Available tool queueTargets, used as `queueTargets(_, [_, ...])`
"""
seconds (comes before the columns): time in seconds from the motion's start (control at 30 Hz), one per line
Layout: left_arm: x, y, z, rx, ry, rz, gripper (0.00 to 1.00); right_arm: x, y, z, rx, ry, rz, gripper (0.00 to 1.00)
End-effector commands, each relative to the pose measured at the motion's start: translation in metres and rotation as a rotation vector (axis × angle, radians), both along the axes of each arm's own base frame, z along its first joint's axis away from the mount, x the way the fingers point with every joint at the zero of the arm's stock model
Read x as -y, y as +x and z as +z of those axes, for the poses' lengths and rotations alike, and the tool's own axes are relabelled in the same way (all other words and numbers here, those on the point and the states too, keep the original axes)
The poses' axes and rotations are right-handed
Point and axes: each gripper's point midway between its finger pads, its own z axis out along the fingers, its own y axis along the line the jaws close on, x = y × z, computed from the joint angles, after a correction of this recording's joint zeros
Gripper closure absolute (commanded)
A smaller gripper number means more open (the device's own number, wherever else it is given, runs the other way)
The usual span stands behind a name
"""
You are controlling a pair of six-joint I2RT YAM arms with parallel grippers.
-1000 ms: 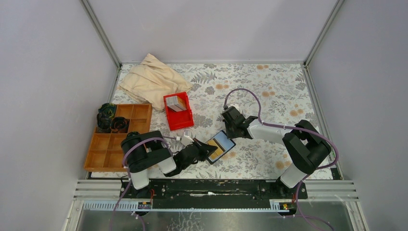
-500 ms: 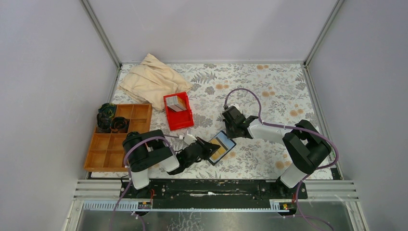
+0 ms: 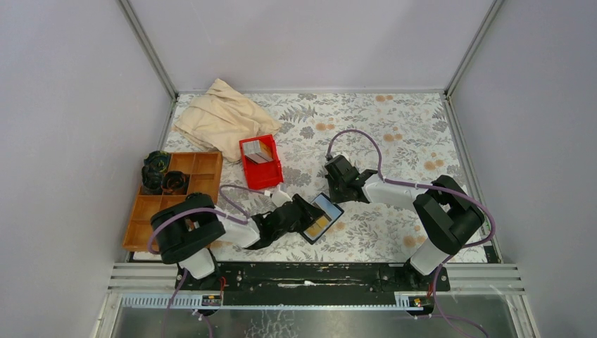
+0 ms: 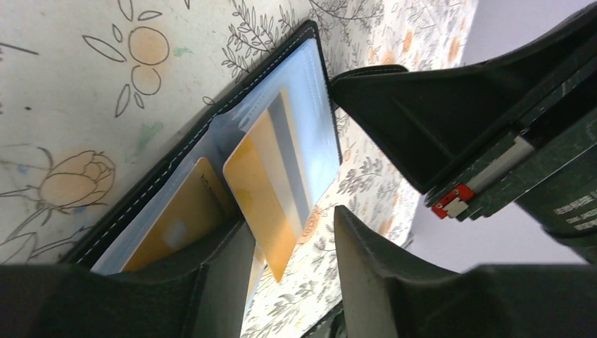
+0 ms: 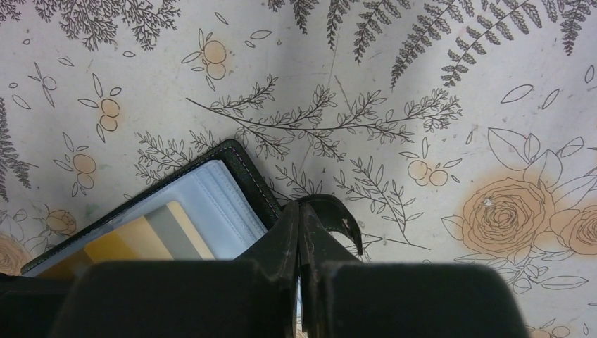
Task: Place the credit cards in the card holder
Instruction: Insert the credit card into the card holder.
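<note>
Card holder (image 5: 252, 179) open on floral table (image 3: 394, 134), tan credit cards (image 4: 264, 190) in sleeves.

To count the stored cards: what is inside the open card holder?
Inside the card holder, under clear sleeves, two tan cards show: one with a grey stripe, another beside it. Their lower ends are covered, so further cards cannot be excluded.

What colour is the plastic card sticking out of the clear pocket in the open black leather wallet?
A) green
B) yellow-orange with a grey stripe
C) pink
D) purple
B: in the left wrist view, the yellow-orange card with a grey stripe sits partly slid into a clear sleeve of the open black leather wallet.
</note>
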Motion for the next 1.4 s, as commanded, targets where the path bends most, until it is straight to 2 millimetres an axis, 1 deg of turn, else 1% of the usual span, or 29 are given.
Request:
queueTargets(0.0, [-0.033, -0.021, -0.039, -0.066, 0.253, -0.073, 0.45, -0.008, -0.003, -0.001, -0.019, 0.027, 0.019, 1.00])
queueTargets(0.1, [-0.032, -0.023, -0.038, -0.070, 0.274, -0.095, 0.41, -0.008, -0.003, -0.001, -0.018, 0.028, 0.018, 1.00])
queueTargets(0.23, [-0.032, -0.026, -0.038, -0.078, 0.269, -0.110, 0.40, -0.009, -0.003, 0.001, -0.014, 0.036, 0.020, 1.00])
queueTargets(0.33, [-0.032, -0.027, -0.033, -0.059, 0.257, -0.109, 0.39, -0.009, -0.003, 0.001, -0.017, 0.036, 0.023, 1.00])
queueTargets(0.37, [-0.031, -0.026, -0.030, -0.048, 0.254, -0.113, 0.18, -0.009, -0.003, 0.001, -0.017, 0.035, 0.023, 1.00])
queueTargets(0.4, [-0.029, -0.026, -0.027, -0.035, 0.250, -0.122, 0.02, -0.010, -0.003, 0.002, -0.017, 0.035, 0.024, 1.00])
queueTargets(0.43, [-0.027, -0.026, -0.025, -0.026, 0.252, -0.135, 0.00, -0.010, -0.003, 0.001, -0.018, 0.035, 0.024, 1.00])
queueTargets(0.57, [-0.023, -0.033, -0.022, -0.013, 0.256, -0.169, 0.00, -0.011, -0.003, 0.001, -0.021, 0.039, 0.027, 1.00])
queueTargets(0.67, [-0.023, -0.038, -0.023, -0.018, 0.264, -0.176, 0.00, -0.011, -0.003, -0.001, -0.021, 0.039, 0.026, 1.00])
queueTargets(0.8, [-0.025, -0.042, -0.019, -0.002, 0.268, -0.174, 0.00, -0.010, -0.004, 0.000, -0.021, 0.040, 0.025, 1.00])
queueTargets(0.9, [-0.027, -0.042, -0.012, 0.038, 0.290, -0.172, 0.00, -0.010, -0.004, 0.001, -0.018, 0.038, 0.027, 1.00])
queueTargets(1.07, [-0.028, -0.036, 0.007, 0.132, 0.373, -0.178, 0.00, -0.010, -0.003, 0.000, -0.019, 0.039, 0.028, 1.00])
queueTargets(1.27, [-0.035, -0.034, 0.021, 0.214, 0.470, -0.193, 0.00, -0.012, -0.003, 0.001, -0.017, 0.045, 0.026, 1.00])
queueTargets(1.37, [-0.039, -0.033, 0.028, 0.259, 0.512, -0.199, 0.03, -0.012, -0.002, 0.002, -0.013, 0.047, 0.028, 1.00])
